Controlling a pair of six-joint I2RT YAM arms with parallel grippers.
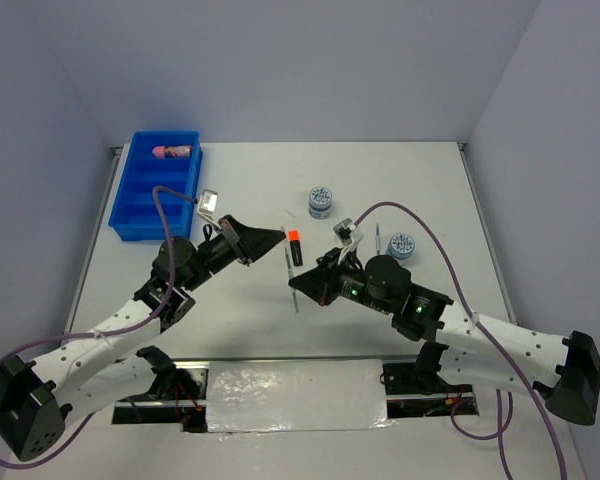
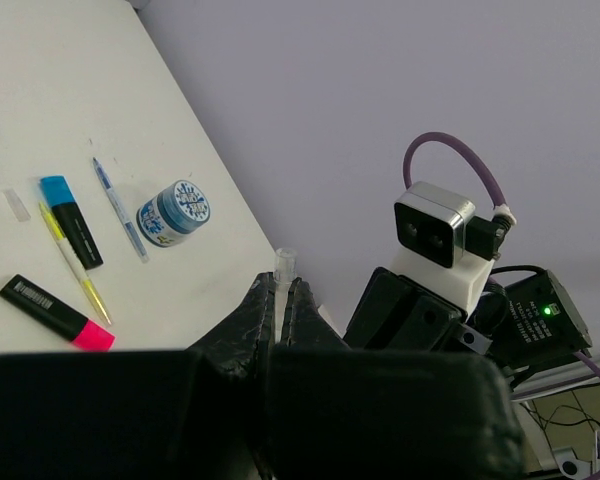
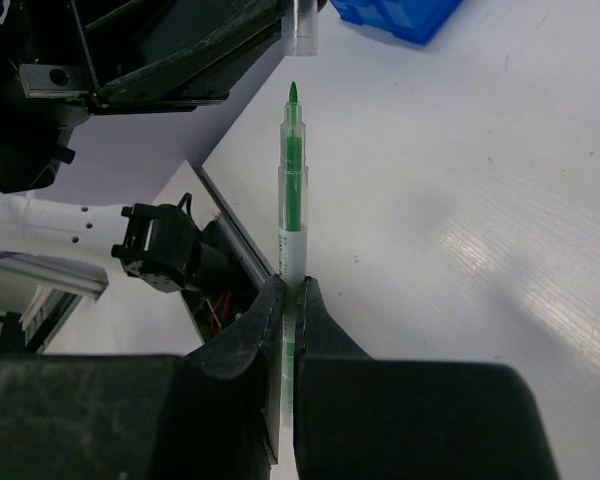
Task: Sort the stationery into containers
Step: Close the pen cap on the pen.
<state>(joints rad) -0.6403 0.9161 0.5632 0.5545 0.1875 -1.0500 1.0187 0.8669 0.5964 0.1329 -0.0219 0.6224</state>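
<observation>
Bolted at the near edge of the table (image 1: 430,180), both arms lie low, white links and black joints trailing purple cables (image 1: 435,245). From the near left corner the left arm bends at its elbow and reaches right toward the middle. The right arm stretches in from the near right corner and points left, so the two wrists face each other above mid-table.

The right pincer (image 3: 290,290) has its matte black fingers pressed together on a green pen (image 3: 292,200). This pen is a slim clear barrel with green ink inside, and its bare pointed tip aims away from the wrist. Just beyond that tip, close but apart, hangs a small clear cap (image 3: 302,30). It is a see-through plastic tube pinched between the closed fingers of the left pincer (image 2: 283,285).

Beside the two pincers an orange-capped marker (image 1: 295,245) lies flat on the smooth white table, short and black-bodied. The left wrist view also shows a blue-capped marker (image 2: 70,220) with a yellow pen (image 2: 75,265) lying right alongside it. Farther out lies a thin blue pen (image 2: 120,210).

Just past that pen sits a round jar (image 2: 175,212), squat with a blue-grey patterned top. A second jar (image 1: 321,202) of the same kind stands farther back, near the table's centre.

At the far left rests the blue tray (image 1: 150,190), glossy rectangular plastic split by parallel dividers. The pink cylinder (image 1: 173,152) lies on its side in the farthest compartment.
</observation>
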